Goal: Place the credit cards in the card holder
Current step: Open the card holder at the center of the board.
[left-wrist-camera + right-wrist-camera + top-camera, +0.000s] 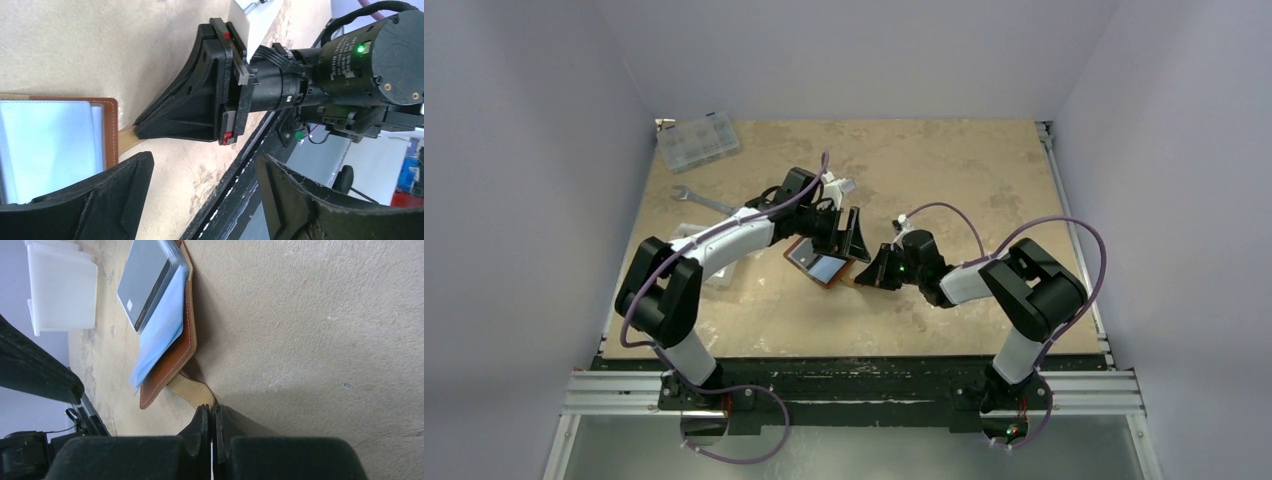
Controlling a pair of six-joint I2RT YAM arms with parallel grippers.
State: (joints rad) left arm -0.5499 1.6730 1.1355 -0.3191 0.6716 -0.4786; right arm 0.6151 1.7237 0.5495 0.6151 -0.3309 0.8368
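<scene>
Right wrist view, right hand (210,412) clenched on card holder (176,359) strap, left hand (202,167) released; motor label (350,70) unreadable

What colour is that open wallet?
The wallet is brown leather with a tan strap; clearest in the right wrist view.

The card holder (112,131) runs off the edge, its strap (192,390) tip hidden in the right pincer (210,412)

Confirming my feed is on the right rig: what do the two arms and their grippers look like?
The left arm and right arm have white links, black joints and looping purple cables. The left gripper and right gripper have black, ribbed triangular fingers; the right one shows red tabs and a green light on its lettered wrist.
</scene>
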